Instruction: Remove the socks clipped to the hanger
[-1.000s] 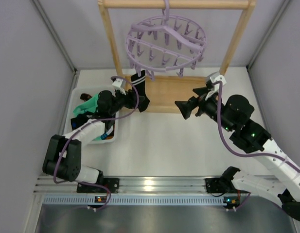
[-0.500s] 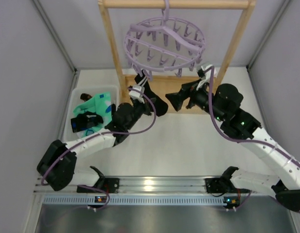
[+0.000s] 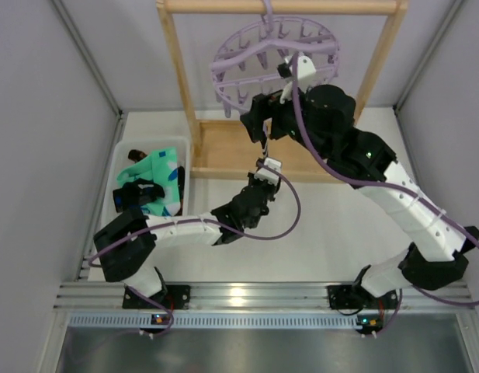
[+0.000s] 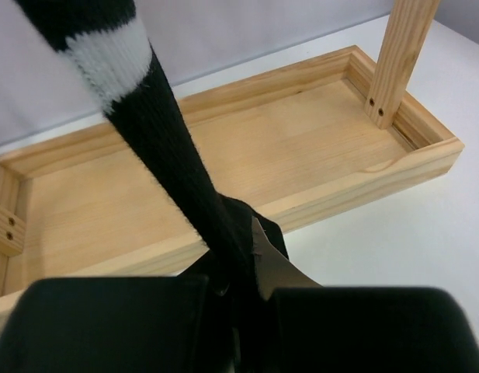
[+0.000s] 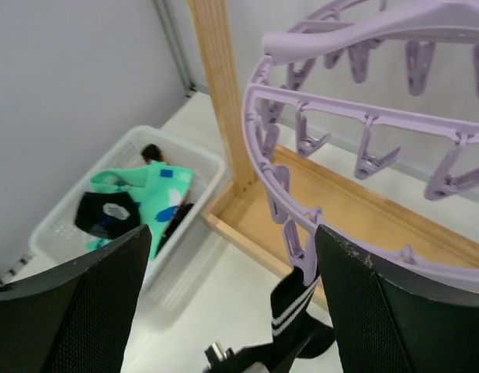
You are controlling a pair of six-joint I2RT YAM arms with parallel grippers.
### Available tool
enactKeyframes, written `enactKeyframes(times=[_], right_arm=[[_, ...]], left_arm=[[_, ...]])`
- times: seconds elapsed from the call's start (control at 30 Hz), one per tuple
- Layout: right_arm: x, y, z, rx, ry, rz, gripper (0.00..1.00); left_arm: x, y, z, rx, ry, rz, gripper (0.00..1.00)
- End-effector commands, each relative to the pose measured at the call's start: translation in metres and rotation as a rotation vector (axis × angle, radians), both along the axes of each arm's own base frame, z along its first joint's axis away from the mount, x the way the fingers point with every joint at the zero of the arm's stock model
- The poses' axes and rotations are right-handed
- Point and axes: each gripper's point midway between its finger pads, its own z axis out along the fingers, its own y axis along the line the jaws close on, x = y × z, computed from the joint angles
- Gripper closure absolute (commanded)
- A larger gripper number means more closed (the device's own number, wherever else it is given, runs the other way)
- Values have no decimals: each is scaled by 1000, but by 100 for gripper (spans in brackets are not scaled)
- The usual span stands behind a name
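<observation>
We just clamped the left gripper (image 4: 235, 299) shut on the black white-striped knitted sock (image 4: 173, 163), pulled taut below the round lilac plastic hanger (image 5: 258, 116) and clipped to one peg (image 5: 297, 249) on its rim (tension should ease release). The right gripper (image 5: 231, 264) gaped empty, fingers poised at that peg, presumably to pinch it.
</observation>
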Motion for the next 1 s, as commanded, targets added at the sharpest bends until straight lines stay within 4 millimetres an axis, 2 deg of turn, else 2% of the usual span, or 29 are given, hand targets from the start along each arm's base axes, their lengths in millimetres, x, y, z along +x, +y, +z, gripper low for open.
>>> enactKeyframes(times=[0.0, 0.07, 0.1, 0.2, 0.33, 0.47, 0.6, 0.7, 0.9, 0.97], right_arm=[[7, -17, -24, -237, 38, -173, 18], [6, -22, -26, -282, 22, -227, 18], [8, -32, -27, -299, 16, -286, 20], [5, -41, -35, -327, 19, -315, 21], [7, -39, -43, -348, 19, -298, 25], [24, -30, -60, -414, 26, -301, 26], [38, -41, -66, -447, 21, -391, 29], [42, -49, -70, -442, 24, -416, 30], [45, -48, -83, -456, 42, -416, 31], [49, -41, -88, -456, 44, -407, 31]], left_arm=[[-1, -6, 33, 33, -93, 81, 100], [-5, -13, 36, 42, -101, 83, 100], [-6, -16, 32, 56, -100, 80, 100], [-10, -25, 31, 74, -105, 67, 100], [-15, -32, 28, 80, -104, 45, 100], [-24, -42, 32, 80, -115, -11, 100], [-29, -45, 36, 78, -121, -18, 100], [-30, -44, 34, 85, -121, -20, 100], [-31, -45, 32, 77, -114, -26, 100], [-33, -47, 33, 65, -113, -40, 100]])
